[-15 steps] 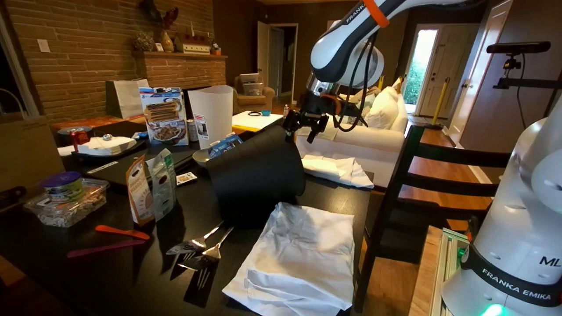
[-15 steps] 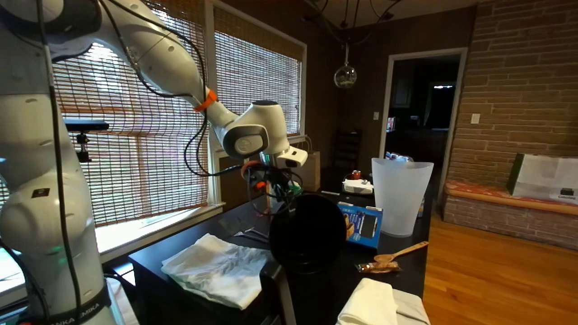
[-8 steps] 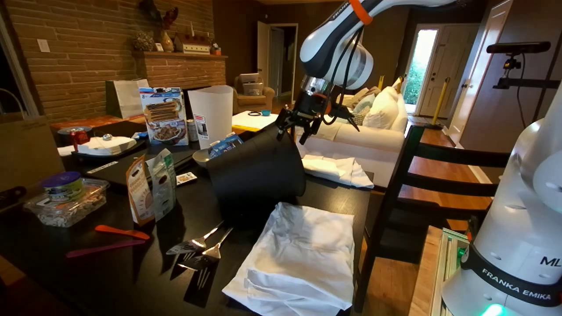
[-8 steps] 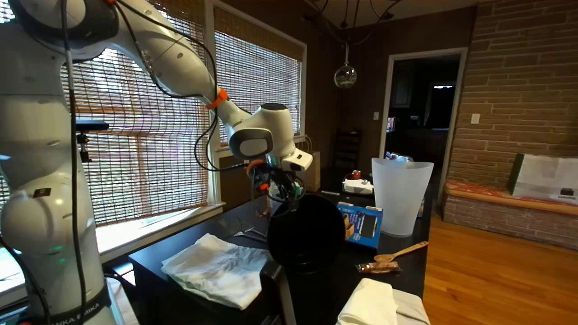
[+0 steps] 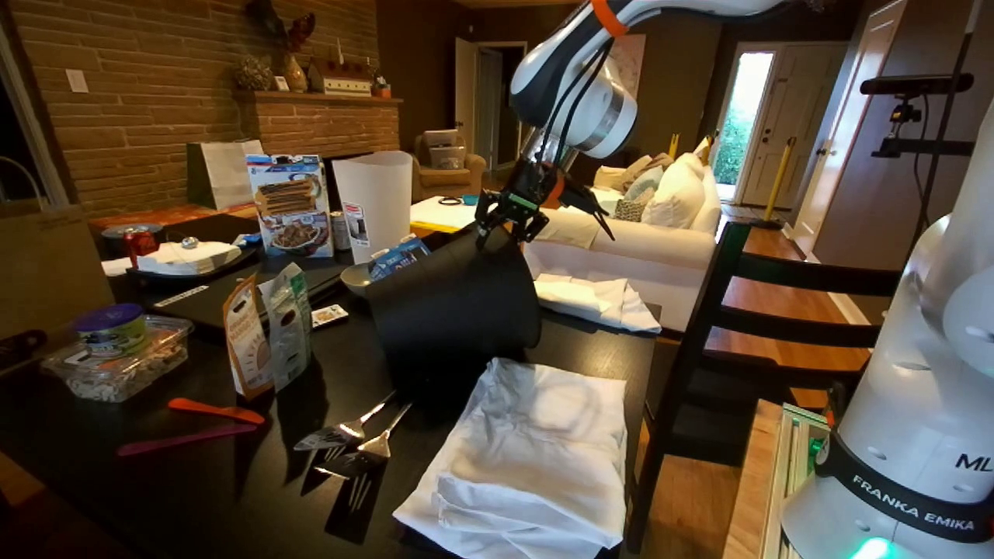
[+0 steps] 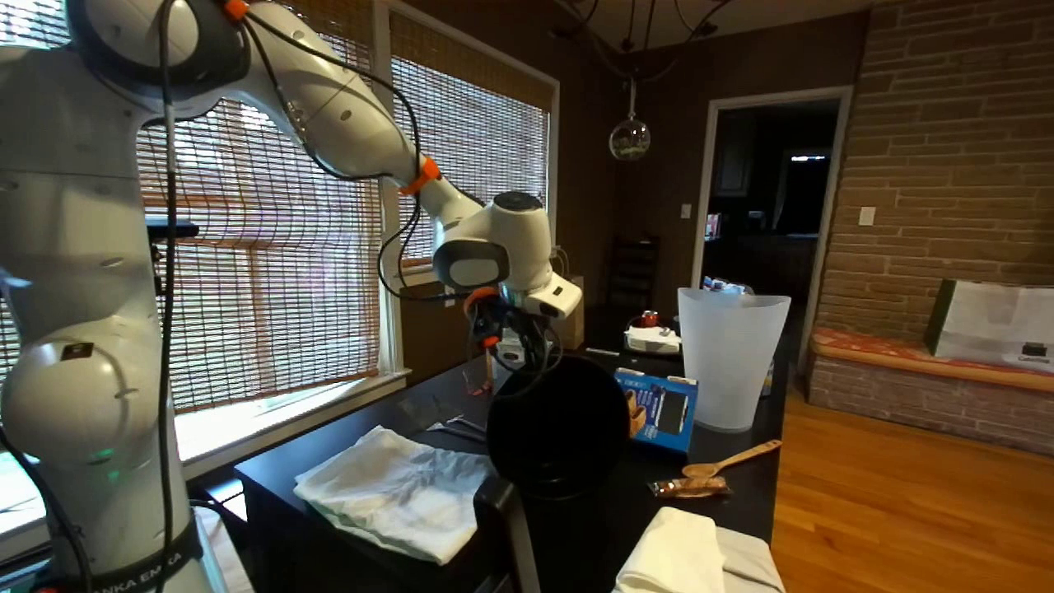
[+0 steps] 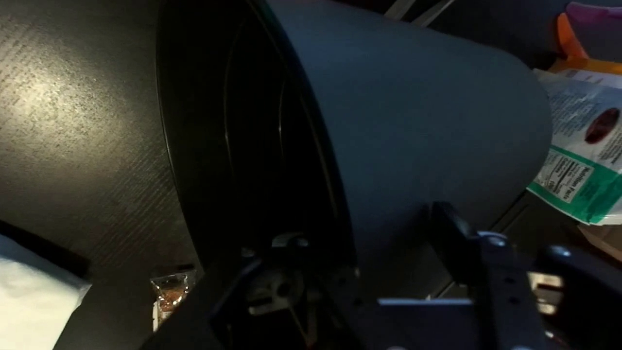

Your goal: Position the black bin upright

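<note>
Gripper [image 5: 509, 231] swings toward 9 o'clock in an exterior view, jaws apart, seemingly astride the rim [image 7: 324, 138]; black bin [image 5: 454, 303] stays tipped on the table [image 5: 584, 341], mouth toward 3 o'clock; grip probably next.

You're in a home: a dining area open to a living room. In an exterior view, beyond the dark surface [image 5: 602, 351] with its ladder-back chair [image 5: 808, 271], you see a pale sofa [image 5: 625, 252] piled with pillows [image 5: 677, 199], an armchair [image 5: 447, 185], a door [image 5: 808, 109] at far right and a mantel [image 5: 342, 100] with a vase [image 5: 295, 75] at far left. In an exterior view, you have woven blinds [image 6: 280, 329] at left and a wood floor [image 6: 906, 494] at right.
</note>
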